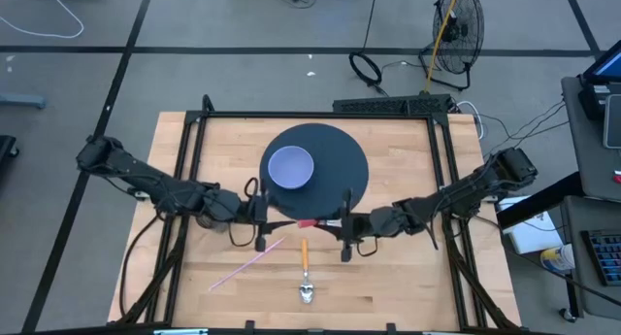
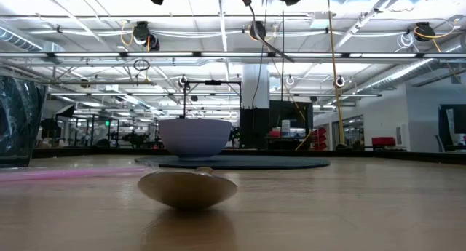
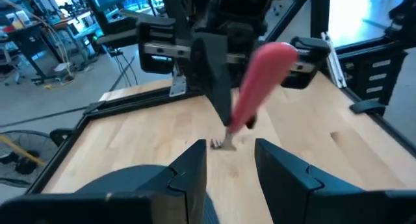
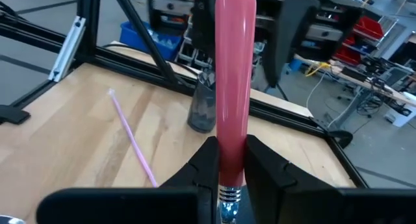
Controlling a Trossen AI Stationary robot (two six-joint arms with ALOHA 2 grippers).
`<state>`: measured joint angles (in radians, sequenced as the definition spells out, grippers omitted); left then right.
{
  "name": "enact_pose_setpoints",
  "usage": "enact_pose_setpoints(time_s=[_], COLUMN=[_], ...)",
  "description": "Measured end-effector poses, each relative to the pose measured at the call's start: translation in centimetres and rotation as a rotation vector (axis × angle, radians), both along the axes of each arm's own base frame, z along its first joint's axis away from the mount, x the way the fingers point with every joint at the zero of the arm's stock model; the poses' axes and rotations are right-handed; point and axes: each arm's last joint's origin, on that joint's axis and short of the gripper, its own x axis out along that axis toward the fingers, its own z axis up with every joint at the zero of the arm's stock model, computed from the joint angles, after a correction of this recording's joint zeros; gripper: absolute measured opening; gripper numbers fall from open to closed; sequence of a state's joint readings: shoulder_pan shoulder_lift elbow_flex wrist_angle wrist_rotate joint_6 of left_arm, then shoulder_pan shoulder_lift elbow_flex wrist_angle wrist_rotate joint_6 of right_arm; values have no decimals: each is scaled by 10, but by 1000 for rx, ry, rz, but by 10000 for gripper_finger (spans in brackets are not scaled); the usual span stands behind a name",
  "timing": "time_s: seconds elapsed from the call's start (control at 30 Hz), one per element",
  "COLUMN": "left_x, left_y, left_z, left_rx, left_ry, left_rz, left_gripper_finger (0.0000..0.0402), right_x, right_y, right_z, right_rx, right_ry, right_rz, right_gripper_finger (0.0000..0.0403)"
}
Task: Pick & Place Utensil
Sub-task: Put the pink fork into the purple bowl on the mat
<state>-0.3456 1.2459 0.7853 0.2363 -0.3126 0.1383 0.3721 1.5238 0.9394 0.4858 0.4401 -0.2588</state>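
Observation:
A red-handled utensil (image 1: 309, 221) hangs in the air over the table's middle, between my two grippers. My right gripper (image 1: 342, 223) is shut on it, and the handle (image 4: 233, 68) points away toward my left gripper (image 1: 260, 218). My left gripper (image 3: 231, 162) is open and faces the handle's rounded free end (image 3: 276, 55) without touching it. The utensil's thin metal shaft (image 2: 271, 36) slants down below the hold. A wooden-handled spoon (image 1: 305, 267) lies flat on the table nearer the front edge, its bowl (image 2: 188, 188) toward that edge. My right gripper pinches the red handle at its lower end, just by the metal collar (image 4: 227, 188), between its two fingers (image 4: 207, 159). The fingers come level from the table's right and lie along the handle. The utensil is lifted clear, handle end raised and metal end slanting down.
A dark round plate (image 1: 344, 170) with a pale lavender bowl (image 1: 290, 167) sits toward the far side of the table. A pink straw (image 1: 247, 260) lies on the wood left of the spoon. Black frame rails (image 1: 189, 150) border the table's sides.

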Motion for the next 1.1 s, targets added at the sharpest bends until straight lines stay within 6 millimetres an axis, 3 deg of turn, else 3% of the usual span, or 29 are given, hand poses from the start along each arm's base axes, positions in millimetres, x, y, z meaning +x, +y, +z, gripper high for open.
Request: enact_pose_setpoints(time_s=[0.37, 0.6, 0.8, 1.1], left_x=[12, 28, 30, 30], left_y=[9, 13, 17, 18], left_z=[-1, -13, -9, -8], left_rx=[-58, -62, -72, -54], left_ry=[-47, -61, -100, -111], left_rz=[-93, -77, -98, -100], left_gripper_finger=[241, 274, 263, 202], right_x=[1, 2, 2, 3], right_y=[-1, -6, -6, -8], right_z=[2, 3, 3, 3], right_rx=[-8, -3, 0, 0], right_ry=[-18, -29, -28, -28], right_rz=[1, -16, -16, -22], right_gripper_finger=[40, 41, 41, 41])
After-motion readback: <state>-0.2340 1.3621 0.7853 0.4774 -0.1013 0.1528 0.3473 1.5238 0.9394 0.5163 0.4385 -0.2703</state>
